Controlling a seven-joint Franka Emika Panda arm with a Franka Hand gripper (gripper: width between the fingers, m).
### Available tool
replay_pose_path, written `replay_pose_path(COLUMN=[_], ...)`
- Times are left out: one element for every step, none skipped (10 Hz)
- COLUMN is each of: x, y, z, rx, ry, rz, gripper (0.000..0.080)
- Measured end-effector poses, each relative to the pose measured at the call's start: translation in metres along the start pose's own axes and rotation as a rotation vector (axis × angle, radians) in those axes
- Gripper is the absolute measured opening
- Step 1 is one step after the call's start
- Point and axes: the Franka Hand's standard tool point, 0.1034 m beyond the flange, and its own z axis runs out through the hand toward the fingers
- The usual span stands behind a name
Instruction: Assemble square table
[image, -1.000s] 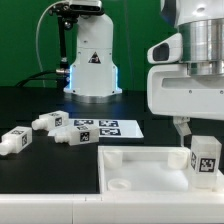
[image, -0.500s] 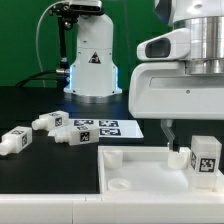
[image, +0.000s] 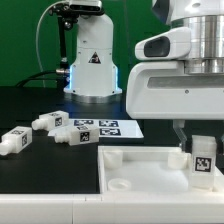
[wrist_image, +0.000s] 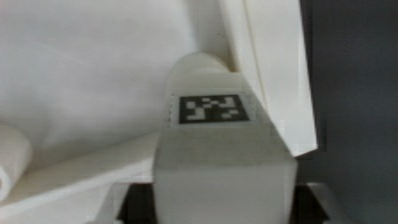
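The white square panel (image: 140, 165) with a raised rim lies at the front of the black table. My gripper (image: 198, 142) is shut on a stubby white leg (image: 205, 162) bearing a black-and-white tag. It holds the leg upright at the panel's corner on the exterior view's right. In the wrist view the leg (wrist_image: 217, 150) fills the space between my dark fingers (wrist_image: 135, 203), with the panel's rim (wrist_image: 267, 70) beside its tip. Whether the leg touches the panel cannot be told. Three more tagged legs (image: 48, 122) (image: 70, 137) (image: 14, 141) lie loose on the exterior view's left.
The marker board (image: 105, 128) lies flat behind the panel. The arm's white base (image: 92, 65) stands at the back. A white edge (image: 40, 208) runs along the front of the table.
The wrist body has shifted toward the exterior view's left. The held leg stays at the panel's right corner. The loose legs have not moved.
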Motion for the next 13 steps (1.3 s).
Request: replay_pose_path(x=[0.0,0.001,0.002,0.002,0.0,-0.001,-0.002,-0.003,-0.003,-0.003,-0.004,-0.007,-0.013], y=[0.001,0.003,0.006,0.007,0.008,0.009,0.008,0.008,0.008,0.008,0.008,0.004,-0.004], z=[0.0,0.001,0.001,0.002,0.002,0.002,0.002,0.002,0.002,0.002,0.003,0.004,0.005], rx=[-0.003,-0.019,-0.024,-0.017,-0.003,-0.008,-0.016,-0.02,-0.022,-0.021,-0.021,-0.018,-0.006], ry=[-0.004,-0.024,-0.045,-0.063,-0.079,-0.092,-0.095,-0.097,-0.097,-0.097,-0.098,-0.097,-0.102], rz=[0.087,0.279,0.441,0.599,0.8,0.972,1.052,1.085,1.117,1.103,1.091,0.888,0.756], gripper=[0.0284,0.0284,0.0284,0.0284,0.0284,0.0284,0.0285,0.0285,0.0285,0.0285,0.0401,0.0401,0.0536])
